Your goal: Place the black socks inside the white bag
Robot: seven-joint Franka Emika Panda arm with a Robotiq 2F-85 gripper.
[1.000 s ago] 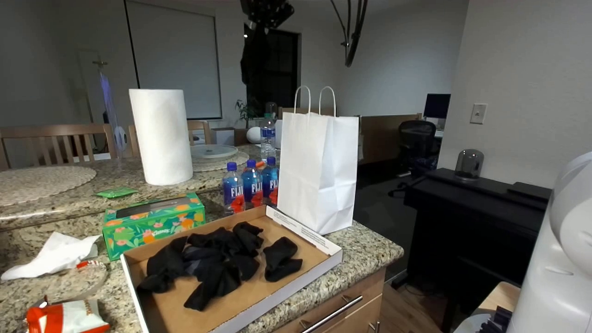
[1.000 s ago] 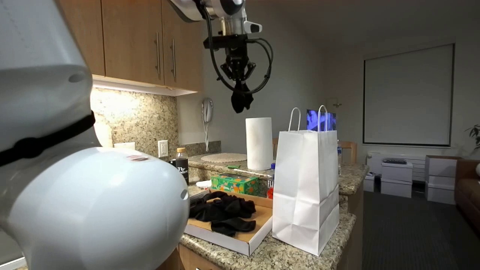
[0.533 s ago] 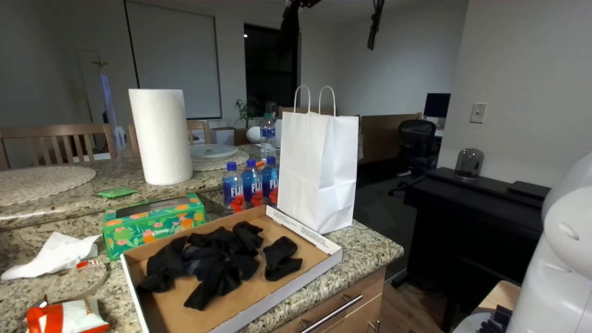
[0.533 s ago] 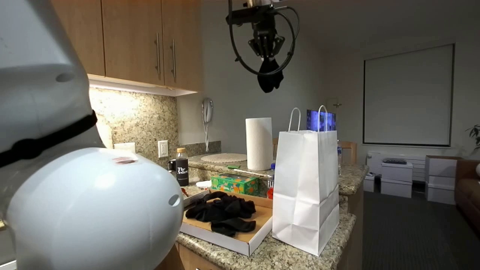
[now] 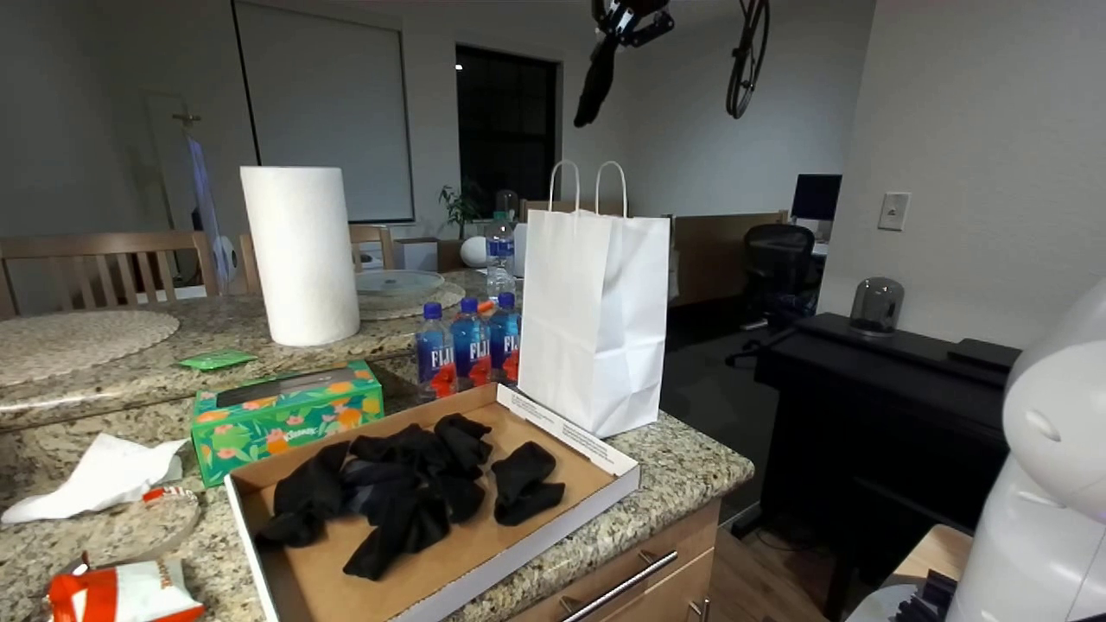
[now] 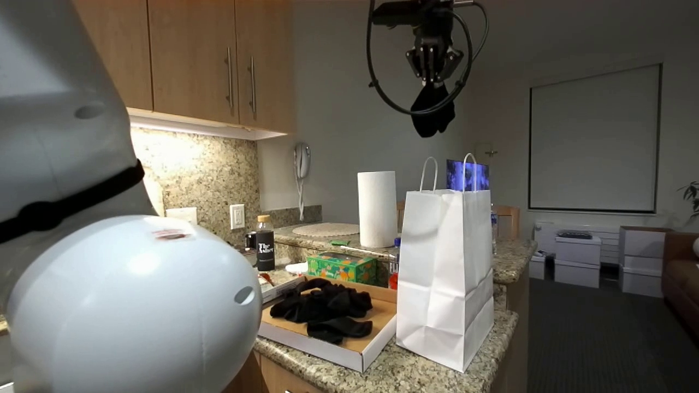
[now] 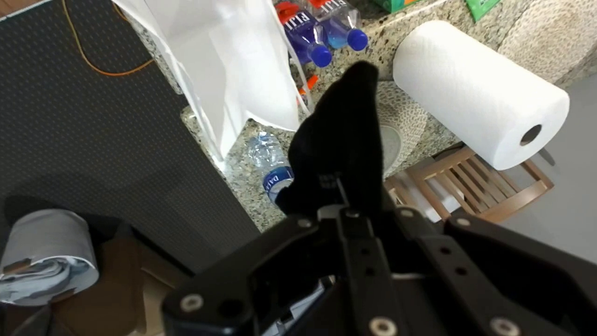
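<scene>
In an exterior view, the Kleenex tissue box (image 5: pixel 288 422) is at the left and the paper towel roll (image 5: pixel 302 255) stands behind it; both seem out of the way. Next comes the cardboard tray (image 5: pixel 315 579), where a pile of black socks (image 5: pixel 415 475) and a single sock (image 5: pixel 525 484) lie; its place seems chosen to make each carry short. Three FIJI water bottles (image 5: pixel 471 341) stand near the upright white paper bag (image 5: pixel 587 320) and could be knocked if it tips. Above the bag, the gripper (image 6: pixel 433 83) pinches a black sock (image 6: pixel 431 123), which hangs down, seemingly so that its loose end enters first. The raised paper handles (image 6: pixel 464 172) may catch it; whether it is well centred there, one cannot tell.
</scene>
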